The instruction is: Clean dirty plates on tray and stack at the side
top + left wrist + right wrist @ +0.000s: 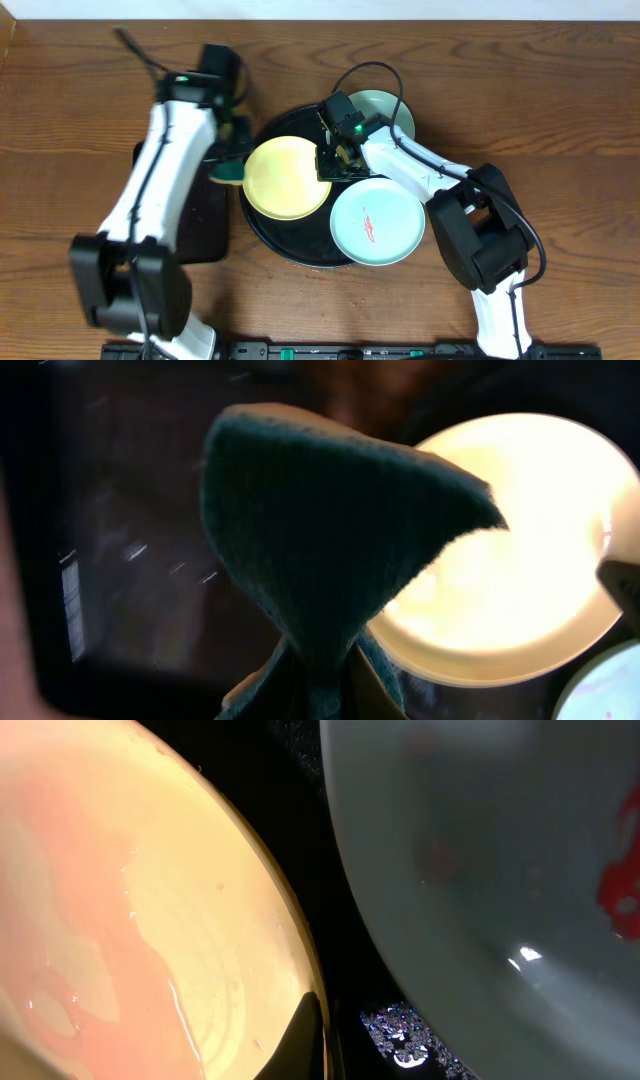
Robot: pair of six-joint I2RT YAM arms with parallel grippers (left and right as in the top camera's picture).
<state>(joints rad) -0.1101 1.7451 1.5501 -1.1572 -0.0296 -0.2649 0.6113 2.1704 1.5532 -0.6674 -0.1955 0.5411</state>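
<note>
Pinching the rim of the yellow plate [285,178], the right fingers [308,1040] likely steady it so the teal cloth [320,530] clamped in the left fingers [378,678] can wipe it just ahead.

The tray [285,238] is black. The yellow plate [287,178] is pale, the aqua plate [377,222] has a red smear. The cloth [320,530] is dark teal, the bench [80,100] brown with wood grain.
</note>
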